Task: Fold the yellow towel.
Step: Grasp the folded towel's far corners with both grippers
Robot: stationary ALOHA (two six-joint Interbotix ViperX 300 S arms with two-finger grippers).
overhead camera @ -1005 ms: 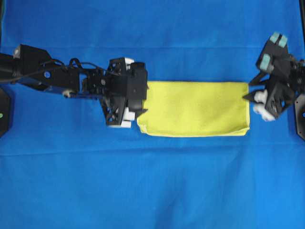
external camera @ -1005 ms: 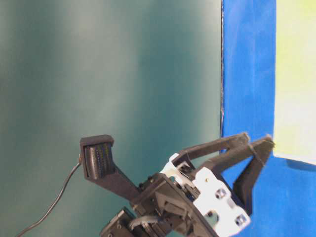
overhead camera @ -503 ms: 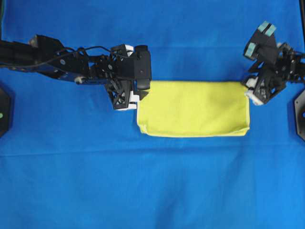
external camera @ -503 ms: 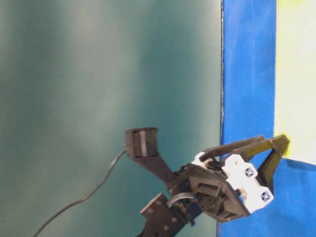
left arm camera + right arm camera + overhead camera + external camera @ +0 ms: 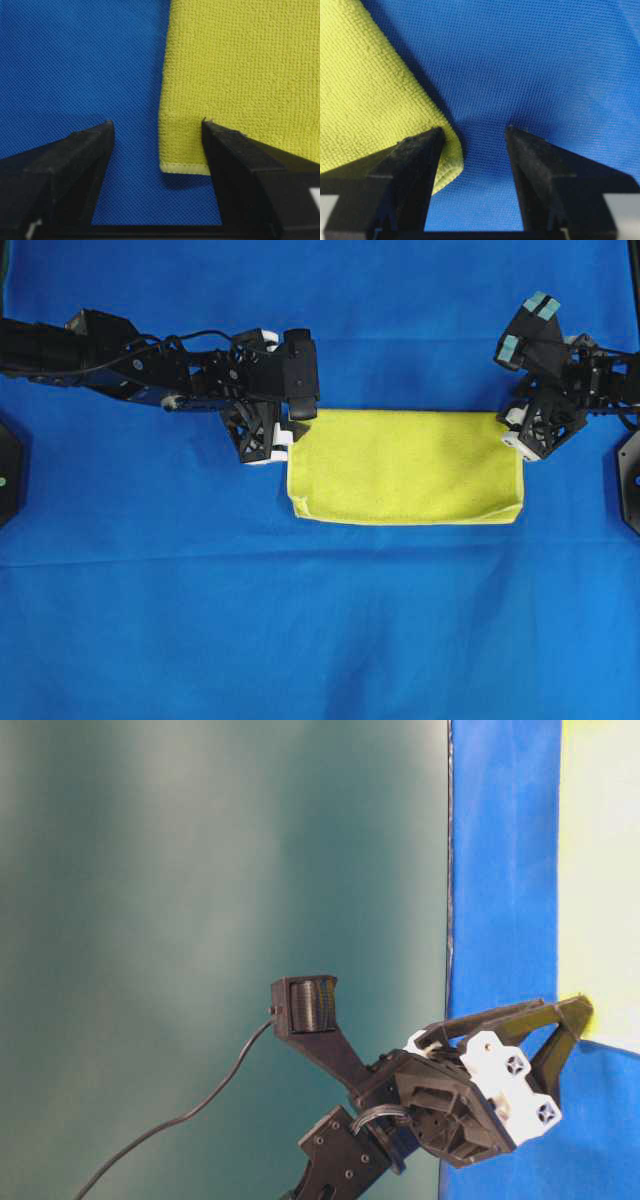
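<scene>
Overhead view: one yellow towel [image 5: 405,467], two end effectors.

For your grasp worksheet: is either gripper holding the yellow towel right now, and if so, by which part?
Nothing is held. The left gripper and right gripper are both open, each straddling a far corner of the yellow towel, which lies flat.
</scene>
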